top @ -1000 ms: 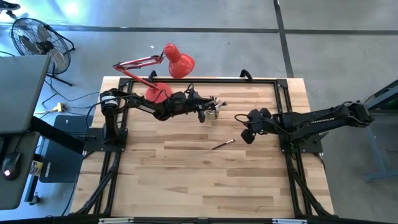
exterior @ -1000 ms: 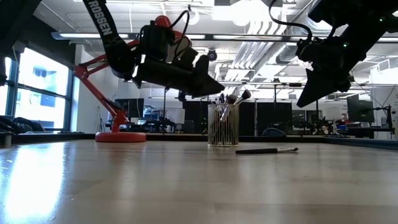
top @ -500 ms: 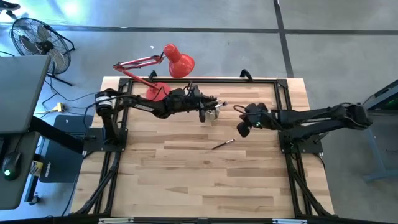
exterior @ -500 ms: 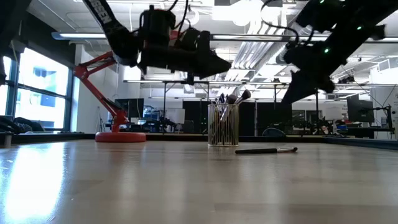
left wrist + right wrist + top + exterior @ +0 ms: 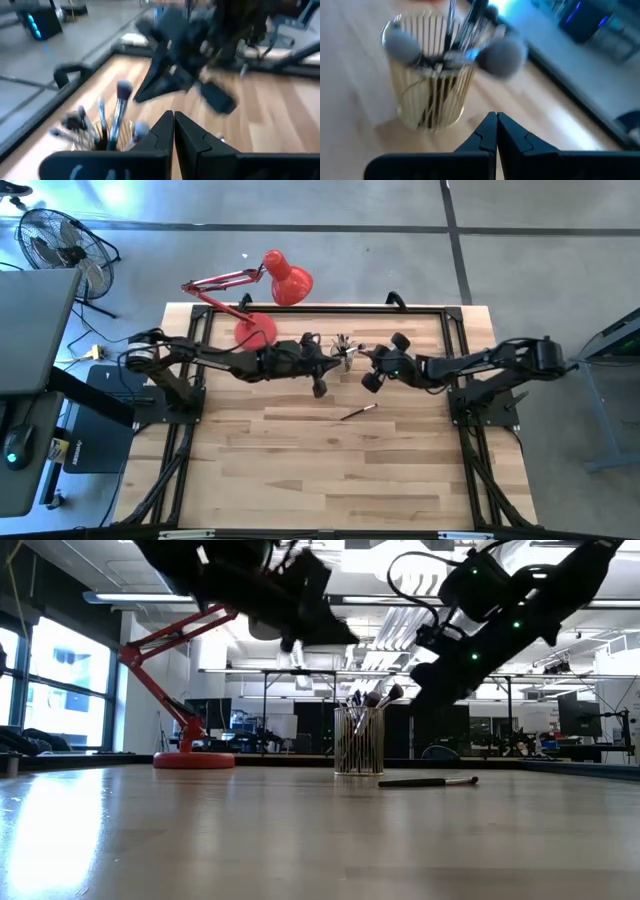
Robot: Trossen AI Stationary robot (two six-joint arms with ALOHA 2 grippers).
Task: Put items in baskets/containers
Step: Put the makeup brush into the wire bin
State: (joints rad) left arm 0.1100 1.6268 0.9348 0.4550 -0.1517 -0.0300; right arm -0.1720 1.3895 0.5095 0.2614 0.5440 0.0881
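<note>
1. The cup stands upright on the worktop, holding a bunch of brushes with their bristle heads up; in the right wrist view the cup shows yellowish vertical ribs and sits ahead and to the left of the right jaws
2. 1 loose brush lies flat on the worktop, nearer the front edge than the cup and apart from it; in the low view it rests just beside the cup's base
3. The right gripper hangs above the worktop just beside the cup, jaws clenched together with nothing between them, as its wrist view shows
4. The left gripper hovers on the cup's other side, close to it, jaws likewise pressed together and empty; from it the brushes stand close ahead and the right arm lies beyond
5. The red desk lamp stands behind the left arm, well away from both jaws
</note>
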